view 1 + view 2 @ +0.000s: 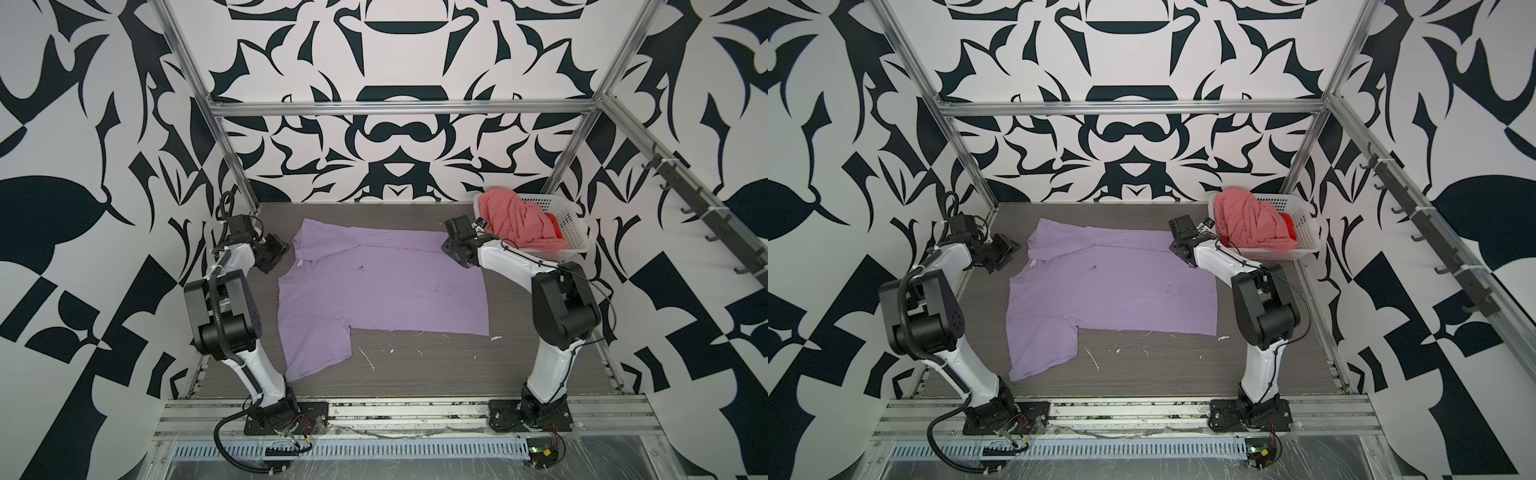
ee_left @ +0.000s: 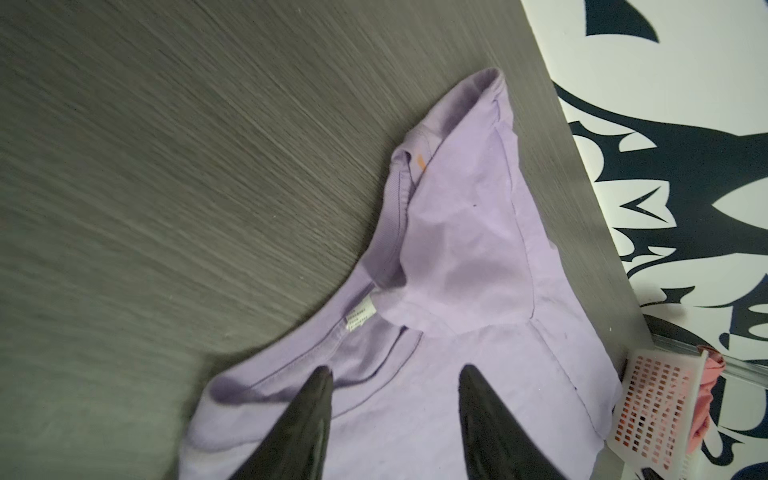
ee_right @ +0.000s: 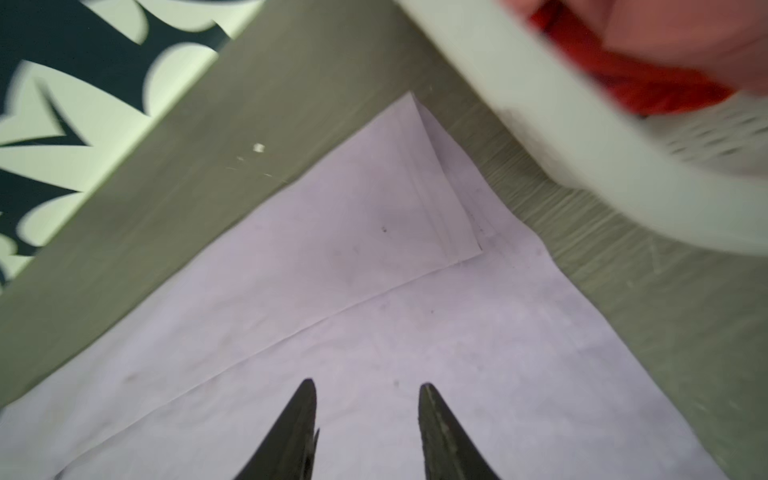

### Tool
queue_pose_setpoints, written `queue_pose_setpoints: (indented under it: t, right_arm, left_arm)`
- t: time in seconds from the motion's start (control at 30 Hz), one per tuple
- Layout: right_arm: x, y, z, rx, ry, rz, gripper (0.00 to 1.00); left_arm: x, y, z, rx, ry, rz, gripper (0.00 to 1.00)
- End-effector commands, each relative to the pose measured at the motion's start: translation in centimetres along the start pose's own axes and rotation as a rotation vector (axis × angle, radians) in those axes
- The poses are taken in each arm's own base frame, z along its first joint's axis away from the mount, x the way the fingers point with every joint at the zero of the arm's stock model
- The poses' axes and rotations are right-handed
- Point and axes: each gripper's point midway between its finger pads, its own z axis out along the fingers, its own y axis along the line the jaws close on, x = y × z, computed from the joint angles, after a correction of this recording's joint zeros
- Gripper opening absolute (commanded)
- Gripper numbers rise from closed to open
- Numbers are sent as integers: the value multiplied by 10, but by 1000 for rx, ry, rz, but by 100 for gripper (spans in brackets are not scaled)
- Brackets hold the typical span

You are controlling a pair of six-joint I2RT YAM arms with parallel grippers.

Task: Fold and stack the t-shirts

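Nearest, at the bottom of both top views, the left arm [image 1: 226, 316] and right arm [image 1: 565, 307] rise from a metal rail [image 1: 415, 409]. Beyond it, the grey wood-grain table [image 1: 415, 365] shows white scuffs on its bare front strip.

The lavender t-shirt [image 1: 382, 291] lies spread across the middle of the table, collar toward the left of the frame and hem toward the right. One short sleeve reaches toward the lower left. The far side of the garment is folded in over the body along a long crease. Small dark spots mark the cloth, and a white neck label [image 2: 359, 318] shows inside the collar.

The left gripper [image 2: 397, 370] sits at the collar end, left of centre in the top views. In the left wrist view its black fingers stand apart over the neckline with nothing between them. The right gripper [image 3: 366, 382] sits at the folded far hem corner, right of centre. Its fingers are likewise spread above the cloth, gripping nothing. Neither tip touches the fabric.

Farther back, toward the upper right of the table and just beside the right gripper, stands a white perforated basket [image 1: 575, 226]. It holds a salmon-pink t-shirt [image 1: 515, 224] heaped over its near rim, with a red t-shirt [image 1: 555, 226] showing beside it. Behind everything is a black-and-white patterned wall [image 1: 399, 158].
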Motion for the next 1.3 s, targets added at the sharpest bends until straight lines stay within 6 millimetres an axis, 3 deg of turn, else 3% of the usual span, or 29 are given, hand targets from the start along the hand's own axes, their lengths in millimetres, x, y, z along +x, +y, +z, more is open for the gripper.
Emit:
queue_pose_setpoints:
  t: [0.0,0.07,0.1,0.37,0.5,0.67,0.87,1.07,1.27]
  right_arm:
    - [-20,15,-3,-44,-27,50,46]
    - [-20,14,5,-42,-17,47,48]
    - [-20,13,10,-40,-9,45,54]
    - [-36,2,24,7,-40,46,56]
    - [-43,-6,27,66,-54,46,56]
    - [-43,-17,30,158,-38,23,56]
    - [-46,-28,40,200,-36,6,56]
    - [-54,-34,41,248,-62,-67,56]
    - [-58,-27,53,187,-57,-77,53]
  left_arm:
    - [-8,-21,11,55,-5,40,49]
    - [-6,-21,22,45,6,53,50]
    - [-6,-20,29,46,14,50,50]
    - [11,-31,62,68,80,58,48]
    - [18,-36,71,77,96,52,37]
    - [20,-39,71,90,97,38,16]
    - [19,-42,66,98,91,40,4]
    - [21,-42,67,103,96,28,1]
    - [24,-39,67,100,101,17,1]
